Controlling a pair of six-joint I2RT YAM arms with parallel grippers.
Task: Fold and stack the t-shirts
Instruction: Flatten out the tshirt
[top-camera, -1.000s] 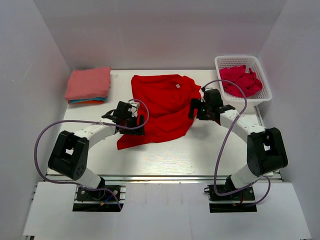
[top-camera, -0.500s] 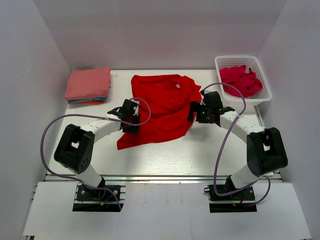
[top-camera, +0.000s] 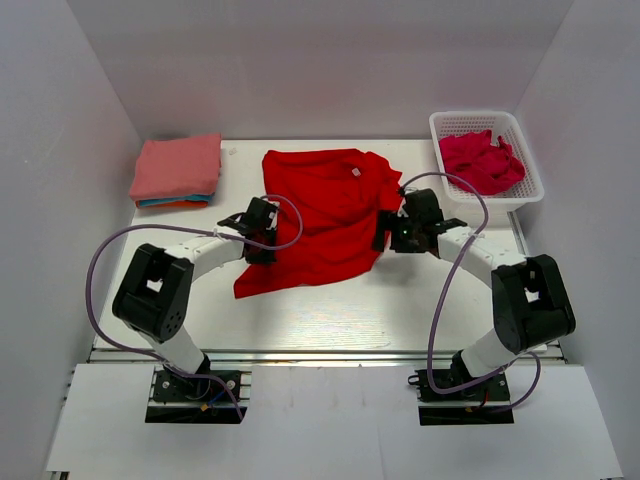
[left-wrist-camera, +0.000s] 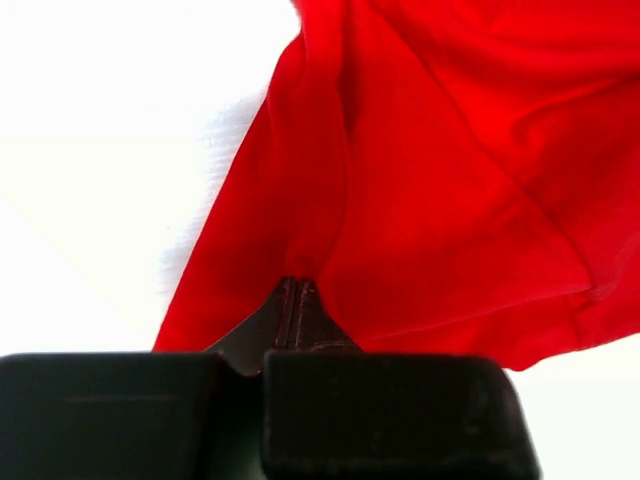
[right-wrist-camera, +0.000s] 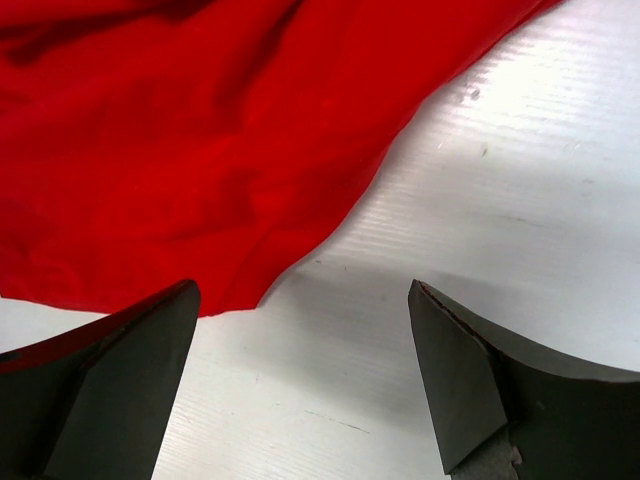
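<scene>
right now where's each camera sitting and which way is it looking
Top external: above, behind the bases, facing down on the table; shows left arm, right arm, the red t-shirt, folded stack and basket.
Left wrist: on the left gripper, looking along shut fingers pinching red cloth.
Right wrist: on the right gripper, looking past open fingers at the shirt's edge.
All share the red t-shirt.

The top view looks down from above and behind the arm bases, covering the whole bench. Each wrist view sits close behind its own jaws, looking forward over the bench. All three share the red shirt, the wrist views catching opposite edges.
</scene>
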